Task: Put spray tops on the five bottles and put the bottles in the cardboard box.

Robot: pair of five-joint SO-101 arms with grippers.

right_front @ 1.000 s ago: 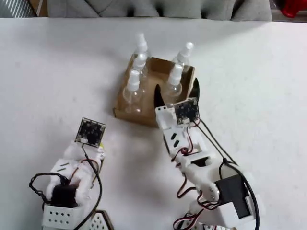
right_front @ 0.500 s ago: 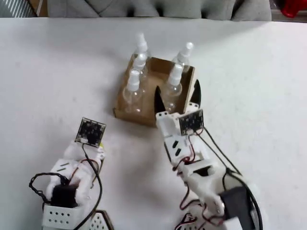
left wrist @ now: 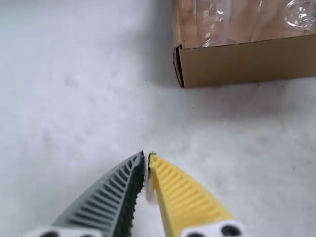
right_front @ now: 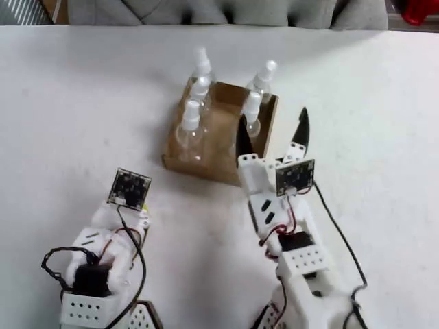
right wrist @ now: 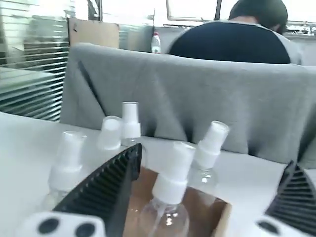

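The cardboard box point(right_front: 218, 140) stands mid-table with clear bottles in it, each wearing a white spray top. Two bottles point(right_front: 188, 123) point(right_front: 199, 89) line its left side and one point(right_front: 251, 111) stands at its right. Two more point(right_front: 201, 63) point(right_front: 264, 74) rise at its far edge; whether they are inside I cannot tell. My right gripper point(right_front: 271, 127) hangs open over the box's right near corner, its black fingers point(right wrist: 111, 185) holding nothing, with the bottles point(right wrist: 170, 185) ahead of it. My left gripper point(left wrist: 147, 160) is shut and empty, low over the table short of the box point(left wrist: 242, 61).
The left arm point(right_front: 103, 240) rests at the near left of the white table point(right_front: 357, 89). A grey padded seat back point(right wrist: 197, 98) runs along the table's far edge. Open table lies to either side of the box.
My right gripper has drawn back from around the right-hand bottle in the box, shifting right and toward the near edge, with its fingers spread wider. The left arm has not moved.
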